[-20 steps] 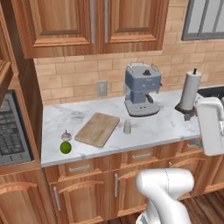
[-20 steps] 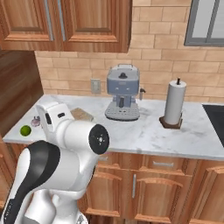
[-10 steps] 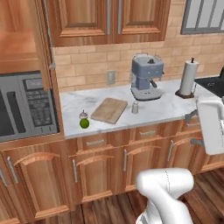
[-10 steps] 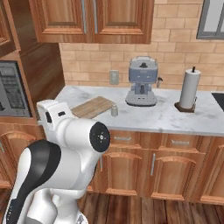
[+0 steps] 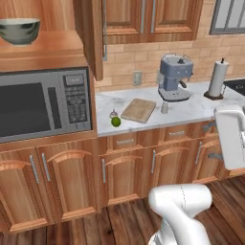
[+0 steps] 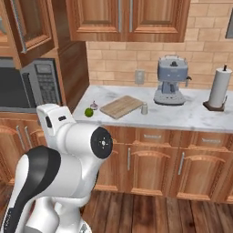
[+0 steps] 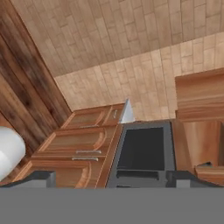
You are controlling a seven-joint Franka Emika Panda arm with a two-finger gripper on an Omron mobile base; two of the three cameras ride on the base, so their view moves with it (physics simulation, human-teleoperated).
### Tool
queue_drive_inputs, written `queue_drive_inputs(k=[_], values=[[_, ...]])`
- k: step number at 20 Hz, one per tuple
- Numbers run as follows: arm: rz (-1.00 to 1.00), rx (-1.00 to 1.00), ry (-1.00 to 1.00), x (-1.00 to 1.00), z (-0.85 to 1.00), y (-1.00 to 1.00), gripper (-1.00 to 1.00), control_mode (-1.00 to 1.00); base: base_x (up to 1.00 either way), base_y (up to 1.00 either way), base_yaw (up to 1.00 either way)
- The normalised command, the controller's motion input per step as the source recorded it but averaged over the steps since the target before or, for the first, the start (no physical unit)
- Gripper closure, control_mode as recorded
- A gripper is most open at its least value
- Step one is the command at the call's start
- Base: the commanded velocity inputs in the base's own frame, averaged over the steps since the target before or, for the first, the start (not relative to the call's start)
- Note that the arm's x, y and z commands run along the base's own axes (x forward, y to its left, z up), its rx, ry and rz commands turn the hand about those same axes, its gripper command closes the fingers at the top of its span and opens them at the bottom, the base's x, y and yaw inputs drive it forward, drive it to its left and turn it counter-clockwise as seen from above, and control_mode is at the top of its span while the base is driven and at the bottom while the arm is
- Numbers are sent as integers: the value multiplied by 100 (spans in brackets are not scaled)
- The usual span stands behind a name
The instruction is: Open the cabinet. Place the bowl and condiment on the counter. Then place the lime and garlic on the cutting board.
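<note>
I see the end effector (image 7: 111, 178) spread wide, gripping nothing; bowl (image 5: 19, 30) up on its shelf above the microwave (image 5: 44, 108) — lime (image 5: 116, 121) and garlic (image 5: 113, 114) on the bench (image 5: 191, 108) beside the board (image 5: 139, 110).

The bowl (image 5: 19, 30) sits on an open wooden shelf above the microwave (image 5: 44, 110), with free air over it. At its three o'clock the cabinet (image 5: 91, 36) door juts out edge-on, walling it off from the counter (image 5: 201, 109). There, bare marble lies between the coffee machine (image 5: 174, 77) and paper-towel roll (image 5: 217, 79).
</note>
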Motion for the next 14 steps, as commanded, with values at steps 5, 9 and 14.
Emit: queue_drive_inputs(k=[5,9,14], values=[[0,0,0,0,0,0,-100,100,-40,83,-3],[0,0,0,0,0,0,-100,100,-31,95,-3],[0,0,0,0,0,0,-100,100,-27,99,-1]])
